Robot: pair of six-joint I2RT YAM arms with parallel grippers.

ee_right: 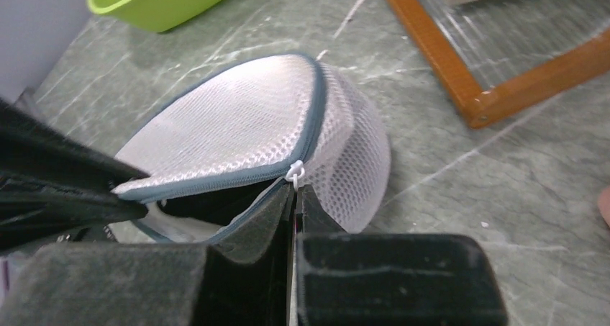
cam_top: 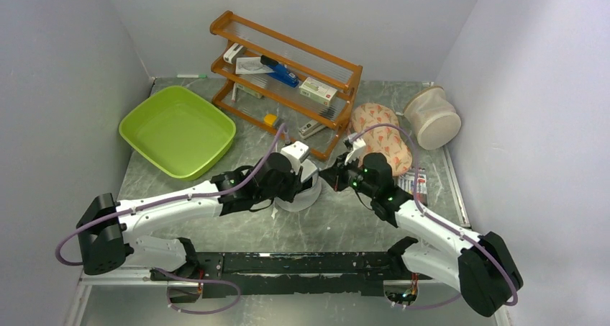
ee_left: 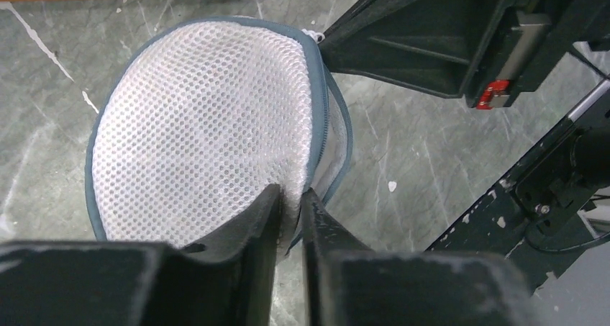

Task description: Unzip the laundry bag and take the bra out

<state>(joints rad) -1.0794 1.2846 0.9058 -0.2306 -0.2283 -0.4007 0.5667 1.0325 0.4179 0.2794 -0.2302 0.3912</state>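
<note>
The laundry bag (ee_right: 237, 117), a white mesh drum with a grey zip round its lid, lies on the table, partly hidden under my arms in the top view (cam_top: 301, 198). The zip is partly undone and the lid edge is lifted, leaving a gap. The gap (ee_right: 208, 205) is dark inside; I cannot tell whether that is the bra. My right gripper (ee_right: 295, 191) is shut on the white zip pull (ee_right: 295, 172) at the bag's right side. My left gripper (ee_left: 291, 200) pinches the lid's mesh rim between its fingers, opposite the right gripper (ee_left: 431, 38).
A lime green tub (cam_top: 178, 130) sits at the back left. A wooden rack (cam_top: 288, 81) with small items stands behind the bag. An orange-patterned pouch (cam_top: 385, 135) and a beige mesh cylinder (cam_top: 431, 116) lie at the back right, near the side wall.
</note>
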